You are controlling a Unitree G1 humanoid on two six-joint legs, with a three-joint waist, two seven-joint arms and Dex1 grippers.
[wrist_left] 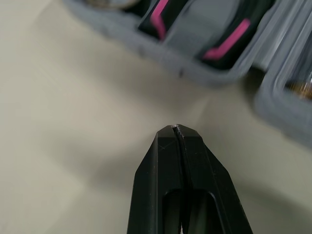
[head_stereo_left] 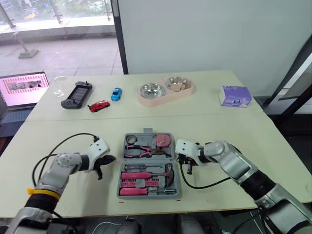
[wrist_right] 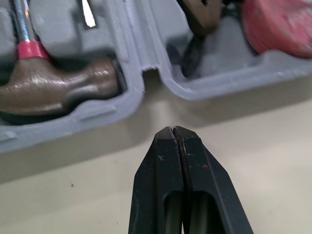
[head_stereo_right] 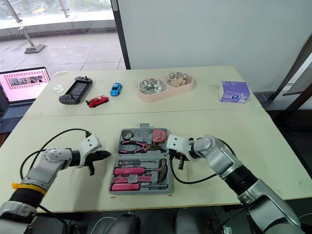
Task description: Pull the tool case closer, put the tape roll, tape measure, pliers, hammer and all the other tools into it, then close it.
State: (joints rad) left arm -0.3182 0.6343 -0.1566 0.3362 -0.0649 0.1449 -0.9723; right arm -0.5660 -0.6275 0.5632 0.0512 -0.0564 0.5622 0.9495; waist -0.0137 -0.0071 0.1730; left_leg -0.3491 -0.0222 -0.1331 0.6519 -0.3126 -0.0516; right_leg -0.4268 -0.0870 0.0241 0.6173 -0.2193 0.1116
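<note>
- Already the hammer, pliers, tape measure and tape roll are lying inside the open tool case, near the robot.
- Left gripper and right gripper are hovering pinched together, empty, beside its two sides.
- Only closing is remaining, I judge.

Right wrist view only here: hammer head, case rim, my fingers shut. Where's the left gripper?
Observer: Left gripper is at the tool case's opposite side, fingers shut, apart from the rim.
Operator: What's in the far half?
Observer: Tape roll in the left corner, then pliers, then the pink tape measure.
Operator: Anything behind the case?
Observer: A pink double bowl on the far side of the table, well apart from the case.
</note>
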